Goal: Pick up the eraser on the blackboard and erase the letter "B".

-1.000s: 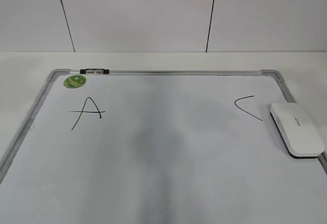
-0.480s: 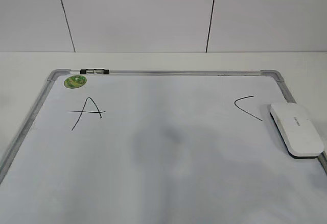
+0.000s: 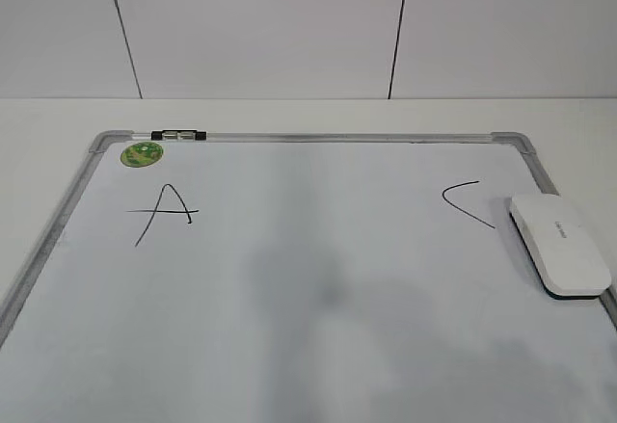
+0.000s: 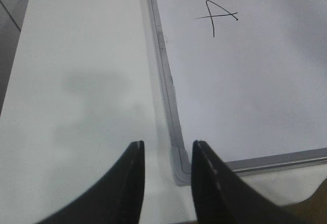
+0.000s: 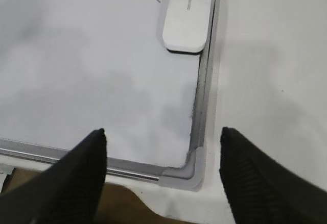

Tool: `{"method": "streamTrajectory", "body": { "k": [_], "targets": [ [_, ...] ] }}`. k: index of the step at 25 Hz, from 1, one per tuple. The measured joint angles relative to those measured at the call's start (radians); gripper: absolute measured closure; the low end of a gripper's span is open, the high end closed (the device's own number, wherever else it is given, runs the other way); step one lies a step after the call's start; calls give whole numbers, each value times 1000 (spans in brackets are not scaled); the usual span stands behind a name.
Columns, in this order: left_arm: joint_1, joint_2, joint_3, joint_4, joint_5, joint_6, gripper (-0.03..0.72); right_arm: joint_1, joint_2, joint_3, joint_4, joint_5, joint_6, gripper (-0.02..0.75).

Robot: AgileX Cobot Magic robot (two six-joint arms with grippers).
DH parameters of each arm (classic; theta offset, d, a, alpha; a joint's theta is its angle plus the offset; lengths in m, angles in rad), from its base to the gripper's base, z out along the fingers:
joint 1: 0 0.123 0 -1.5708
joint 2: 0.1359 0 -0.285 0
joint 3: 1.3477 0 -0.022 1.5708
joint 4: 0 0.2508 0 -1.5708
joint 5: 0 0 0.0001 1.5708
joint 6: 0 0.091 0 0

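Nothing on the blackboard has moved in the last second; only shadows shift. The eraser lies beside "C"; no "B" shows. Right tool wide, left tool narrow, both empty.

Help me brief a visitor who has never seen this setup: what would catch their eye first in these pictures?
Probably the big whiteboard filling the table, with a black letter A at its upper left and an angular C at the right. Next, the white eraser lying at the board's right edge beside the C, and the small green magnet in the top left corner. No B shows between the two letters.
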Motion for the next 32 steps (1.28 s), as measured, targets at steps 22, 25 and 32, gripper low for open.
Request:
{"method": "streamTrajectory", "body": {
  "k": [22,25,32],
  "targets": [
    [0,-70,131,2,-156,1,452,0,-164,51,-70,-28,53,206],
    [0,-70,132,2,-157,1,452,0,-164,51,-70,-28,54,206],
    [27,-70,132,-11,-157,1,452,0,-164,51,-70,-30,56,206]
  ]
}}
